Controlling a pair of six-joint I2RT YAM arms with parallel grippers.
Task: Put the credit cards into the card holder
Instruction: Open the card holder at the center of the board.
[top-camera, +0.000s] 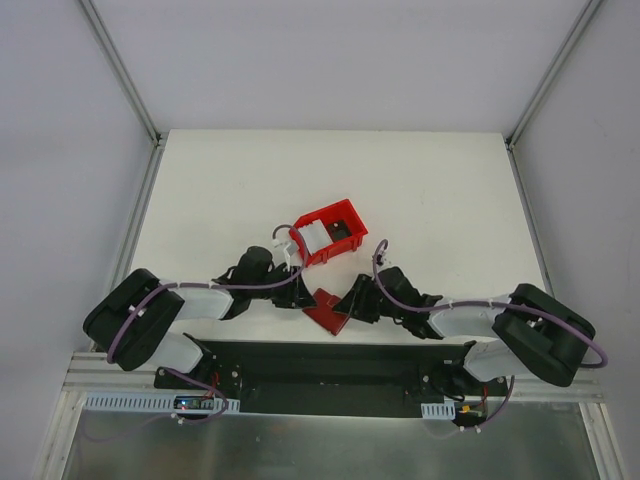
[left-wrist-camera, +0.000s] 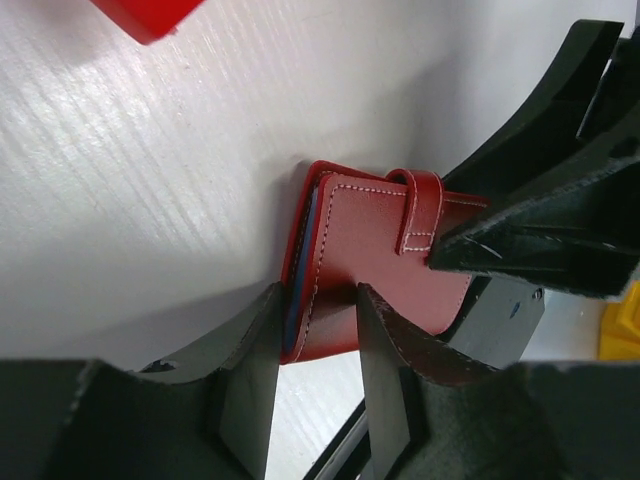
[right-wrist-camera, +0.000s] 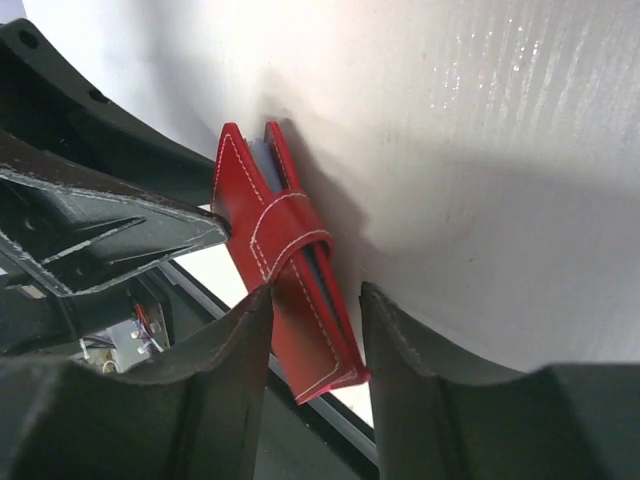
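Dark-red card holder (left-wrist-camera: 370, 240) on edge against the white desk (left-wrist-camera: 150, 180) – left hand (left-wrist-camera: 318, 305) and right hand (right-wrist-camera: 315, 305) each partly open at one end.

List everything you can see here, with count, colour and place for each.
card holder: one, dark red, near table edge, between both hands
card: one edge showing, grey-blue, inside the card holder
bin: one, bright red, behind the card holder
white item: one, inside the bin, unidentifiable
table: one, white, under everything
left hand: one, black, partly open at the card holder
right hand: one, black, partly open at the card holder
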